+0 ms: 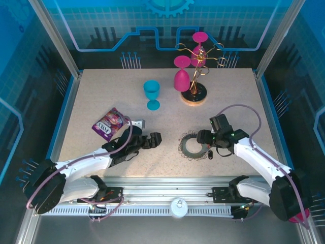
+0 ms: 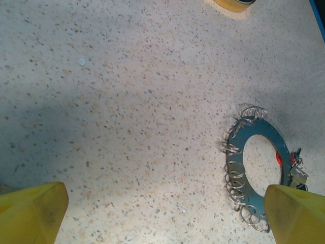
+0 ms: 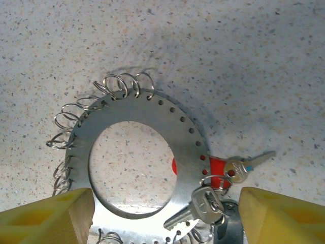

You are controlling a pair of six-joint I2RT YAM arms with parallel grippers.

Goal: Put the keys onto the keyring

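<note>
Left gripper (image 1: 152, 140) (image 2: 162, 218): jaws fully apart, empty, over the bare speckled tabletop (image 1: 101, 91). To its right I see the flat grey metal keyring (image 1: 186, 146) (image 3: 183, 137) lying flat, with wire loops round its rim. Two small metal keys (image 3: 202, 204) touch its right rim; I can't tell if they are threaded. Right gripper (image 1: 205, 138) (image 3: 165, 213) hangs over them, jaws spread, gripping nothing.

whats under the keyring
A red piece pokes out either side of the keyring beside the keys; its middle is covered, so its shape is hidden. Bare table shows through the hole.
</note>
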